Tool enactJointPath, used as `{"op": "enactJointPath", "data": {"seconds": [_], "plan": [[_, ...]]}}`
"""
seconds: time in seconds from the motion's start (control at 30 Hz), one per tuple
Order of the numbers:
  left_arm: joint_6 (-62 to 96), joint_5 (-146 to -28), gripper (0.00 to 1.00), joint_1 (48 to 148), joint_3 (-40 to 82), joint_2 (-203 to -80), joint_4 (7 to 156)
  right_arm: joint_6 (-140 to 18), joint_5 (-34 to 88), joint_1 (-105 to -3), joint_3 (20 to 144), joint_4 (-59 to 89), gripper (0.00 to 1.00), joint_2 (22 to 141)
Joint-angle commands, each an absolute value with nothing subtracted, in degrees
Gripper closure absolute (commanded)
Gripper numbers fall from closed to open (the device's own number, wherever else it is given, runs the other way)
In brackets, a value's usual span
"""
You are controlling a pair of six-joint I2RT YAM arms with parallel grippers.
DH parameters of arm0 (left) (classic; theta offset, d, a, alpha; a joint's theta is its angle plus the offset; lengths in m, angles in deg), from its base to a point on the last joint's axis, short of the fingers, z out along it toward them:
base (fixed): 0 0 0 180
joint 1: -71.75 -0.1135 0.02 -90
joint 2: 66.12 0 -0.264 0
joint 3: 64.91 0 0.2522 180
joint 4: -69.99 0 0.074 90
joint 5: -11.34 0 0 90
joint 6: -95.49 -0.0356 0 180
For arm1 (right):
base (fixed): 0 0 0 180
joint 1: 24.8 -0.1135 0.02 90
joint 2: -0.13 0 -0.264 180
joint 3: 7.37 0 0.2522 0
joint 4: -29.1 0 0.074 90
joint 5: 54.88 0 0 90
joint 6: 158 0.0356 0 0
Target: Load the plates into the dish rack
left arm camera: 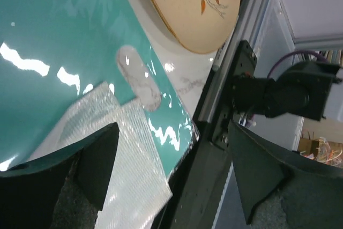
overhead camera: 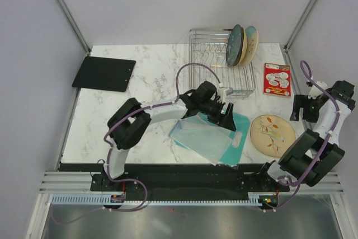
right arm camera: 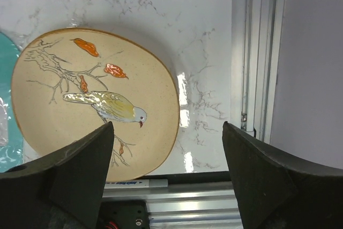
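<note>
Both claws open, empty. The right gripper (right arm camera: pixel 167 127) hangs to the right of the tan plate (right arm camera: pixel 80 100) on the table (right arm camera: pixel 203 25), fingers (right arm camera: pixel 64 186) hiding its near edge. The left gripper (left arm camera: pixel 171 132) is over the board (left arm camera: pixel 64 36). The plates (overhead camera: pixel 241 45) in the rack (overhead camera: pixel 210 62) overlap, but I can count three.

No lettering is legible anywhere, even on the red-and-white card (overhead camera: pixel 277 79).

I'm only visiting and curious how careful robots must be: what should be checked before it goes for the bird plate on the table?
1. Right hand open and empty: ok.
2. Tan bird plate lying flat, nothing on it: ok.
3. Free slots in the dish rack: ok; three plates stand at its right end.
4. Left hand clear of the route to the rack: cannot tell; it is open over the teal cutting board, just in front of the rack.
</note>
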State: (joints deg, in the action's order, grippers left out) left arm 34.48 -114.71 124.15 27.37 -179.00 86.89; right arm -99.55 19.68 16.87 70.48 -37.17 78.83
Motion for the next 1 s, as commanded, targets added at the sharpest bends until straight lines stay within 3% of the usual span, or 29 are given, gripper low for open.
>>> {"op": "enactJointPath", "data": {"seconds": [0.0, 0.37, 0.77, 0.9, 0.97], "plan": [[41.5, -114.3, 0.12, 126.8, 37.2, -187.3, 79.4, -102.4, 12.4, 17.3, 73.0, -40.6, 0.12, 77.3], [41.3, -114.6, 0.23, 131.0, 50.5, -201.2, 77.0, -104.0, 10.7, 17.3, 68.6, -42.4, 0.12, 74.9], [44.0, -114.7, 0.36, 131.8, 56.2, -209.1, 74.2, -102.8, 10.7, 17.5, 67.4, -43.5, 0.12, 72.4], [44.2, -114.3, 0.45, 132.0, 57.7, -210.3, 73.5, -103.2, 10.6, 17.7, 66.6, -43.7, 0.13, 70.4], [44.7, -114.5, 0.57, 132.2, 58.1, -210.7, 73.0, -102.5, 10.9, 17.7, 66.8, -43.8, 0.13, 70.4]]}}
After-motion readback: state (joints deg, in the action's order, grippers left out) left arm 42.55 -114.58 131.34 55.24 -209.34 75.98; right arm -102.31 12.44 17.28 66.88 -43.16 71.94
